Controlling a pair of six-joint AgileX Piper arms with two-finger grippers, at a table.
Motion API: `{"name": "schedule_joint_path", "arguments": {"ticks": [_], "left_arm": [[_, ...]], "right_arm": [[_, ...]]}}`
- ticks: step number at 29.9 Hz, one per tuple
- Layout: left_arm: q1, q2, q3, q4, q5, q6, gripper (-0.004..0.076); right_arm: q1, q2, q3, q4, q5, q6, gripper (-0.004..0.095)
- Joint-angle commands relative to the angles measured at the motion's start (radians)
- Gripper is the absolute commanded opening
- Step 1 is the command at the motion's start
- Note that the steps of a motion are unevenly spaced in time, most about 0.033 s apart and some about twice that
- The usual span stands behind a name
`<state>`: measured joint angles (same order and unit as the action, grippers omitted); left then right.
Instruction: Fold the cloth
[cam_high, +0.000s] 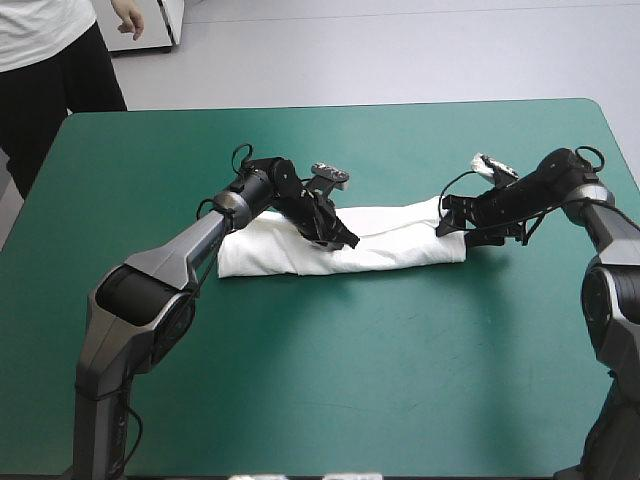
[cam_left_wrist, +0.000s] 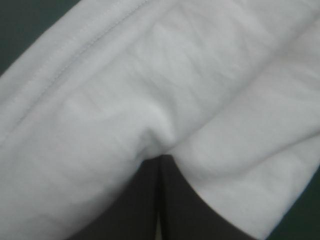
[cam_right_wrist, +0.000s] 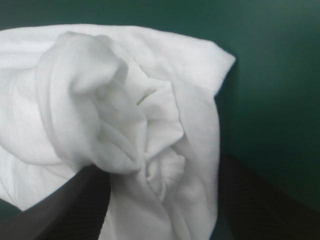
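The white T-shirt lies on the table's middle as a long folded band running left to right. My left gripper rests on the band's middle, its black fingers met in a point and holding nothing. My right gripper is at the band's right end. In the right wrist view the right gripper has its fingers wide apart, with a bunched twist of the T-shirt between them.
The teal-green cover stretches wide in front of the shirt and to both sides. The table's far edge runs behind both arms, and its right edge lies close beside the right arm.
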<state>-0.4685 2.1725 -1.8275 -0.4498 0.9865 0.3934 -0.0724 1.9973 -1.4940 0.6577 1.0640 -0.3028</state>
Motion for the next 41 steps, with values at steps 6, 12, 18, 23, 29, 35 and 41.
{"name": "schedule_joint_path", "arguments": {"ticks": [6,12,18,23,29,35,41], "left_arm": [[-0.005,-0.048,-0.025,-0.025,-0.013,-0.006,-0.001],[-0.005,-0.033,-0.025,-0.023,-0.013,-0.006,-0.001],[-0.007,-0.023,-0.025,-0.019,-0.005,-0.006,-0.001],[-0.007,-0.023,-0.025,-0.017,0.009,-0.006,-0.001],[-0.008,-0.023,-0.025,-0.017,0.01,-0.014,-0.001],[-0.008,-0.023,-0.025,-0.021,0.01,-0.014,-0.001],[-0.004,-0.073,-0.048,0.023,0.048,-0.014,-0.001]], "right_arm": [[-0.001,0.024,-0.018,0.114,0.043,-0.051,0.0511],[0.005,0.024,-0.018,0.153,0.057,-0.123,0.0041],[0.005,0.022,-0.056,0.238,0.105,-0.149,-0.0009],[0.005,-0.022,-0.139,0.279,0.13,-0.149,-0.0013],[0.005,-0.088,-0.217,0.335,0.158,-0.147,-0.0013],[0.005,-0.134,-0.227,0.352,0.165,-0.147,-0.0013],[0.005,-0.135,-0.227,0.357,0.17,-0.147,-0.0013]]}}
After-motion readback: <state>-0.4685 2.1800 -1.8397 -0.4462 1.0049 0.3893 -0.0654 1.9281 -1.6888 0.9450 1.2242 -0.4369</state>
